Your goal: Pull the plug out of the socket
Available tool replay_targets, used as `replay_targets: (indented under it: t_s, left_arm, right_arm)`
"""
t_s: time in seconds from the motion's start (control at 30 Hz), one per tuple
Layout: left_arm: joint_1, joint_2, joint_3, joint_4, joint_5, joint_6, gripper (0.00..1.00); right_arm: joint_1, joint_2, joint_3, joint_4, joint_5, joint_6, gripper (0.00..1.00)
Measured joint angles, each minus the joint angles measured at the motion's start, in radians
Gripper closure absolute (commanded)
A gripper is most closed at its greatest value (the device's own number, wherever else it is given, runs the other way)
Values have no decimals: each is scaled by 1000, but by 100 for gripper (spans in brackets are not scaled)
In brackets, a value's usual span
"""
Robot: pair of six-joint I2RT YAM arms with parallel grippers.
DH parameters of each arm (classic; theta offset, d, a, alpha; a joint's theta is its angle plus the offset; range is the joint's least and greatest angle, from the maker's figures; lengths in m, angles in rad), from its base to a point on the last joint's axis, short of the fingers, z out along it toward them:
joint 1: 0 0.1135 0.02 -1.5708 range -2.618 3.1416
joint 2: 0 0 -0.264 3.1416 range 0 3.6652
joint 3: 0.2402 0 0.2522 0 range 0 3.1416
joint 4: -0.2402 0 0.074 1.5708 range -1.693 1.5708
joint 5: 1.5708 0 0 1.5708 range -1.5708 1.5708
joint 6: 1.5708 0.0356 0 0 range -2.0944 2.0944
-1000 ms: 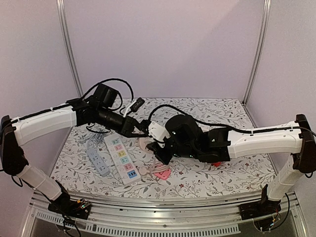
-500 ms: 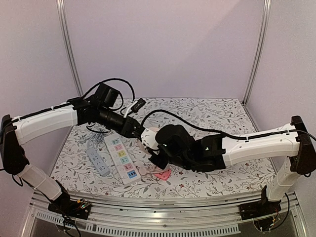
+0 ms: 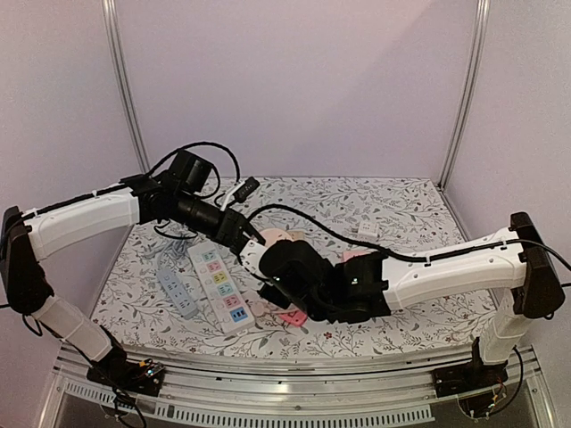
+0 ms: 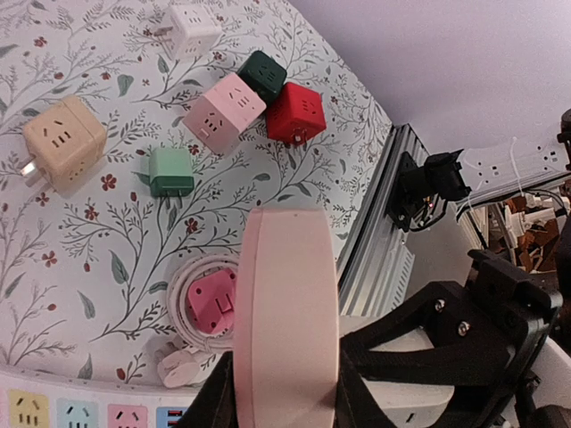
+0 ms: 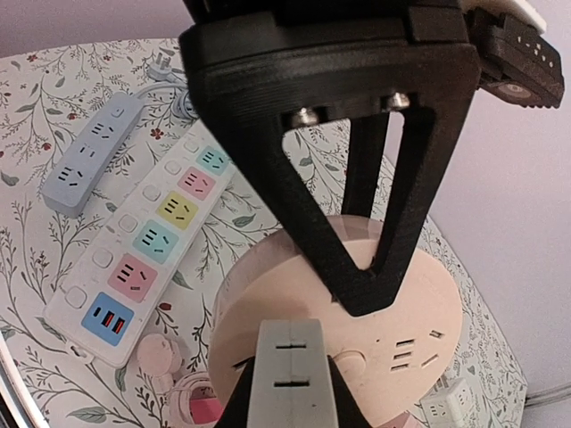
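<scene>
Plug (image 5: pixel 290 366): a grey-white block with slots on its face, pinched in the right tool (image 5: pixel 290 406). It is up off the bench, at the near rim of the socket (image 5: pixel 401 312), a round pink disc. Whether its pins are already out of the socket cannot be told.
Right tool: pressed together on the plug's two sides, a grip that suits a straight pull away from the socket face.
Left tool (image 4: pixel 285 392): clamped across the socket's thickness, with the disc standing on edge between its fingers. I judge this to be the brace, so that a pull parts the two rather than dragging the socket along.
Socket: held in the air near the middle of the bench (image 3: pixel 401 214), above a pink-red square adapter (image 4: pixel 210 303) ringed by its coiled cord.
Right arm (image 3: pixel 446 263): stretched low from the right base across to the left, with the wrist turned toward the left tool.
Left arm (image 3: pixel 89 218): reaching rightward from the left base, the forearm sloping down so the two tools meet closely.
Bench things: a white power strip (image 3: pixel 219 285) and a blue-grey strip (image 3: pixel 176 285) lie to the left. Loose cube adapters (image 4: pixel 225 111) sit to the right, well apart from the grip.
</scene>
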Motion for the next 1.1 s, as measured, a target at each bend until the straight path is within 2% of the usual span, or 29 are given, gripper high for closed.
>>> replay_targets:
  t_s: [0.13, 0.37, 0.57, 0.8, 1.1]
  left_arm:
    - [0, 1, 0, 0, 3, 3, 100]
    - [-8, 5, 12, 26, 5, 4, 100]
    - [-9, 6, 16, 23, 5, 5, 100]
    - [-7, 6, 16, 21, 3, 4, 100]
    - [27, 13, 17, -6, 27, -4, 100]
  right_arm:
    - [-18, -17, -15, 8, -43, 36, 100]
    - [-90, -111, -98, 54, -263, 140, 100]
    - [-106, -119, -100, 50, -312, 174, 100]
    - [-95, -118, -98, 43, -291, 168, 100]
    - [-22, -28, 10, -32, -90, 80, 100]
